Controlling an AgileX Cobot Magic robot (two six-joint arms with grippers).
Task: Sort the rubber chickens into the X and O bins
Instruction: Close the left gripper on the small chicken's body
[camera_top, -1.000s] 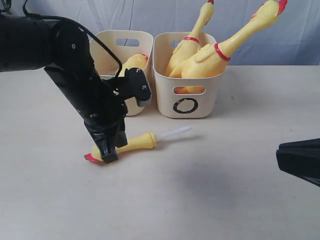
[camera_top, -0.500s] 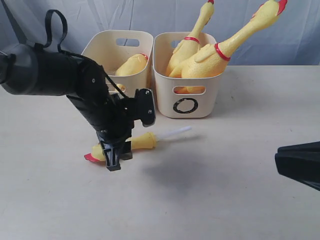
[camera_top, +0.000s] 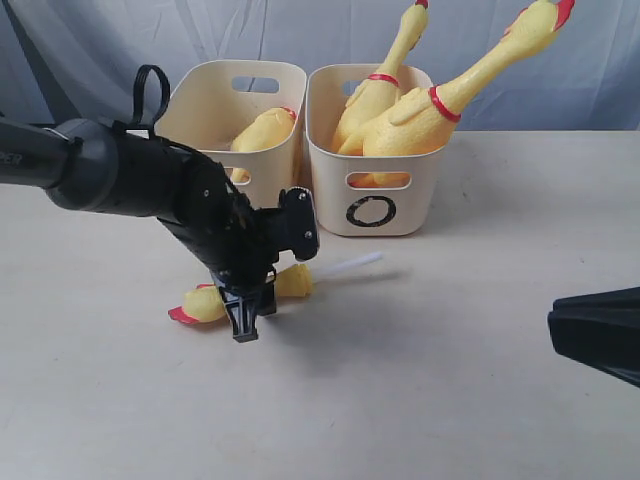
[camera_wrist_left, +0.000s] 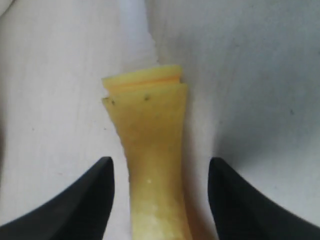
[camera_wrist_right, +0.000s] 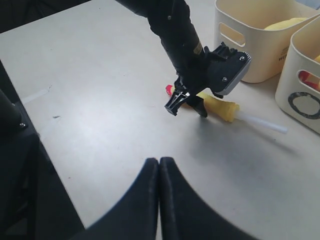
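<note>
A slim yellow rubber chicken fragment (camera_top: 292, 283), red at one end with a white tube (camera_top: 352, 265) at the other, lies on the table in front of the bins. My left gripper (camera_top: 255, 312) is open and straddles it; both fingers stand clear of the yellow body (camera_wrist_left: 155, 165). Two whole chickens (camera_top: 420, 115) stick out of the O bin (camera_top: 372, 212). A headless body (camera_top: 265, 130) lies in the cream bin (camera_top: 235, 85) beside it, whose mark my arm hides. My right gripper (camera_wrist_right: 159, 161) is shut and empty, low at the right.
The two bins stand side by side at the back of the pale table (camera_top: 450, 380), against a grey cloth backdrop. My left arm (camera_top: 130, 180) reaches across in front of the left bin.
My left arm has leaned lower and its gripper has shifted slightly right along the fragment. The fragment still lies on the table. The right gripper has barely moved.
</note>
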